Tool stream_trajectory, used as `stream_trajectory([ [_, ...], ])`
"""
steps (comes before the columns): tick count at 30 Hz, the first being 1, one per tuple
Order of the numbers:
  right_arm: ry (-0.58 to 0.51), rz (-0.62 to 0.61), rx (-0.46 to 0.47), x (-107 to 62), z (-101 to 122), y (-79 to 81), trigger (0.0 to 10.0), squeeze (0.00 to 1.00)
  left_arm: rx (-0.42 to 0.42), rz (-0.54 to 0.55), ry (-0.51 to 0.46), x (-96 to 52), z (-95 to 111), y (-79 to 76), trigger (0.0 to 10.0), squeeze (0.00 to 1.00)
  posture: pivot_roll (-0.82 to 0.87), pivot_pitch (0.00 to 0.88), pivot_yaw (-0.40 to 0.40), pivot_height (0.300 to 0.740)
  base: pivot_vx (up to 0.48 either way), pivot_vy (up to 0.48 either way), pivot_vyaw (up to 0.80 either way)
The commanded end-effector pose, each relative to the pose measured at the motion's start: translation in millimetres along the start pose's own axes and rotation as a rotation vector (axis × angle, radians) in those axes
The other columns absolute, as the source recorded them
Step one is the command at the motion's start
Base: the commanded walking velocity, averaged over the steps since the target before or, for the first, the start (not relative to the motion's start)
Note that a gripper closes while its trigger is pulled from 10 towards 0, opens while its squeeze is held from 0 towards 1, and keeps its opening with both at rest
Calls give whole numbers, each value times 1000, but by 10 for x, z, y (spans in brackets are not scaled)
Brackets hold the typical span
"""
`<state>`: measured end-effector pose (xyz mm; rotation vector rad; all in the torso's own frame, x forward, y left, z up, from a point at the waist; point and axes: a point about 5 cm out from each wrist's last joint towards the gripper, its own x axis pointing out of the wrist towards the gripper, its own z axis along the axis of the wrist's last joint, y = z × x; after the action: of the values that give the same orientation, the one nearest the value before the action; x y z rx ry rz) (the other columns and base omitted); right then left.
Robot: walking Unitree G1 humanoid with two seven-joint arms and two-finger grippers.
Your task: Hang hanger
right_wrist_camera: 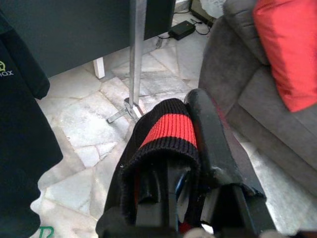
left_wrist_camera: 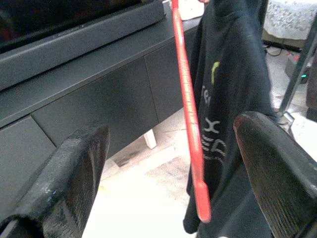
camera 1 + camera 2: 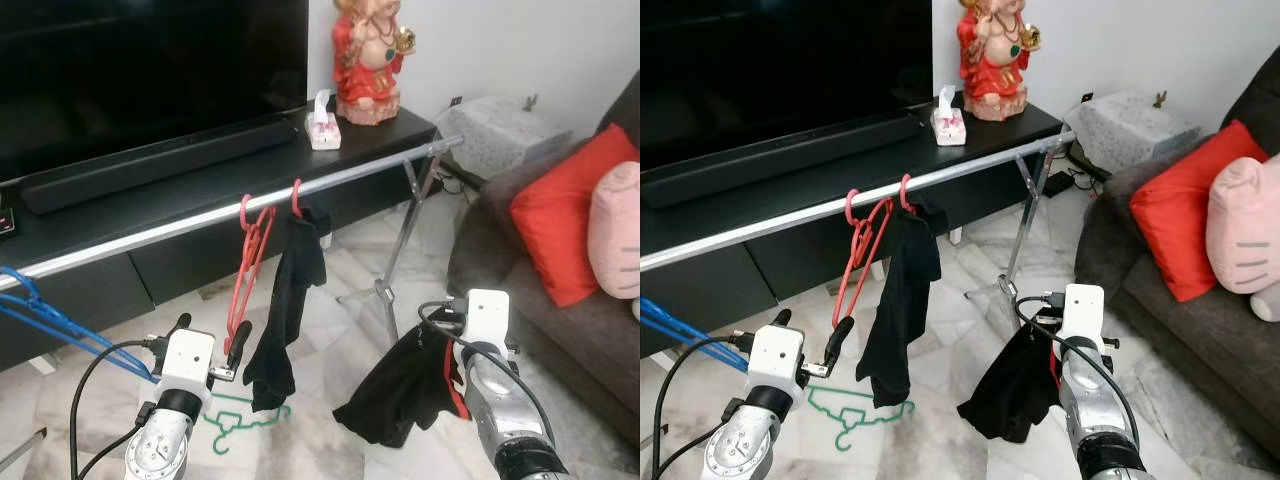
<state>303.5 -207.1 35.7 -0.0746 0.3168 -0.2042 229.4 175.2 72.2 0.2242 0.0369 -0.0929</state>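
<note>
A silver rail point(image 3: 200, 218) runs in front of the TV console. Two red hangers hook on it: an empty one point(image 3: 250, 262) and one point(image 3: 297, 200) carrying a black garment point(image 3: 285, 310). My left gripper point(image 3: 210, 338) is open just below the empty hanger. In the left wrist view the hanger's red bar point(image 2: 190, 124) passes between the spread fingers point(image 2: 74, 173), touching neither. My right gripper point(image 3: 445, 335) is low at the right, shut on a black garment with a red-striped collar point(image 1: 168, 131), which droops from it point(image 3: 400, 385).
A green hanger point(image 3: 245, 420) lies on the marble floor under the rail. Blue hangers point(image 3: 40, 315) stick in from the left. The rail's stand leg point(image 3: 395, 260) is ahead of the right arm. A grey sofa with a red cushion point(image 3: 565, 215) is at the right.
</note>
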Motion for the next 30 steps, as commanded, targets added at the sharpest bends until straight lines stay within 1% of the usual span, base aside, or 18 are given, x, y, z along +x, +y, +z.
stream_trajectory([
  [1, -29, -2, 8, 19, 66, -2, 10000, 0, -5, -2, 1, -1, 21, -1, 10000, 0, -37, 0, -45, 740, 368, 0, 0],
  [9, -29, 3, 9, 9, 51, 14, 10000, 0, -13, -1, 2, 27, 31, -9, 10000, 0, -39, 0, -42, 740, 367, 0, 0],
  [17, -31, 7, 10, 9, 56, 26, 10000, 0, -15, 24, -18, 71, 90, 57, 10000, 0, -38, 0, -42, 740, 341, 0, 0],
  [23, -33, 9, 11, 14, 70, 31, 10000, 0, -19, 5, -7, 96, 87, 60, 10000, 0, -36, 5, -44, 740, 0, 0, 0],
  [26, -31, 11, 10, 14, 69, 38, 10000, 0, -4, -11, 20, 129, 65, 77, 10000, 0, -34, 12, -41, 740, 0, 0, 0],
  [30, -31, 12, 10, 14, 68, 39, 10000, 0, -1, -12, 24, 136, 62, 81, 10000, 0, -34, 12, -41, 740, 0, 0, 0],
])
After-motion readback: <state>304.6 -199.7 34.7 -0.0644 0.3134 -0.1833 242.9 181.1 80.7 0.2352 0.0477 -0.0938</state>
